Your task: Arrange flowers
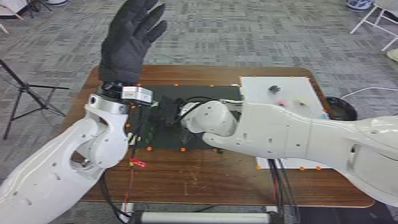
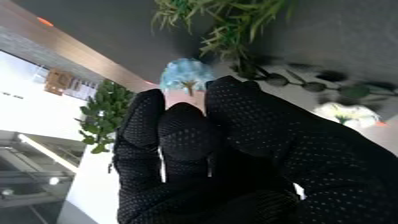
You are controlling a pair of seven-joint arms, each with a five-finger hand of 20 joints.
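Placement of blue flower (image 2: 186, 73) seems the step: keep pinch light but steady, ease stem in near leafy greenery (image 2: 233, 31), don't snag leaves or squash bloom. Right hand (image 2: 293, 132) has fingers bent in, apparently closed on stem; actual contact hidden. Bloom pokes out just past fingertips, right wrist view. Pale blue, ruffled, brownish-green at base. Left hand (image 1: 124, 50) straight-fingered, empty, head view, high above table (image 1: 191, 177).

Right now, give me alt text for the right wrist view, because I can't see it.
The black-gloved right robot hand close to a pale blue flower, with a white flower, grassy green sprigs, a stem of round leaves and a bushy green plant also in view.
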